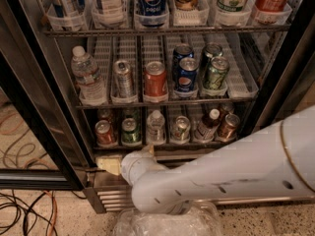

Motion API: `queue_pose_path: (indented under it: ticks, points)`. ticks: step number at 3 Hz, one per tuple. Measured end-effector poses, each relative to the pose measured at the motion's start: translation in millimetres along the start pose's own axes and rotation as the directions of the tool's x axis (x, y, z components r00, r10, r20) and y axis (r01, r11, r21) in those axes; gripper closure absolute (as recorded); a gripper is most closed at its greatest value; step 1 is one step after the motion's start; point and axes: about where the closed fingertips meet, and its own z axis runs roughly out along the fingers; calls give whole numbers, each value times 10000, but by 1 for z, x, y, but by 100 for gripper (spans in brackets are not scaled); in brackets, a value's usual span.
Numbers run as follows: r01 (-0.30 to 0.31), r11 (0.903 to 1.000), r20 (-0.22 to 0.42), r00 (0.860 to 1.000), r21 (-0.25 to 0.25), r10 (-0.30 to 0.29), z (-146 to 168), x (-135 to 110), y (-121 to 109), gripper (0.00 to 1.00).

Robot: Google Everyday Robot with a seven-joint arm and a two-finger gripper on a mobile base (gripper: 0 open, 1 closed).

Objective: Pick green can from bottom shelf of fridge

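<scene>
Gripper (109, 164), at the end of the white arm, lies below the front edge of the bottom shelf (197, 144) of the fridge (283, 82); whether it is parted or closed cannot be told. Green can (130, 132) stands upright in the second lane from the left, long axis vertical, silver top upward, body dark green, apart from the gripper.

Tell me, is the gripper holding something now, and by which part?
Nothing that shows. The gripper sits below the bottom shelf, apart from the green can standing there.
</scene>
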Motion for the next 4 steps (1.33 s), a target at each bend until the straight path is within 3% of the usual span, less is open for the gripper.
queue_pose_path:
  ticks: [1, 2, 3, 4]
  points:
    - [-579, 9982, -30, 9983, 149, 580, 33, 34, 18, 0]
    - [-1244, 9899, -39, 9922, 678, 1249, 63, 70, 30, 0]
    - [-1720, 9735, 402, 9850, 1506, 1678, 80, 87, 29, 0]
    - [-1717, 9668, 1107, 9820, 1890, 1528, 77, 72, 14, 0]
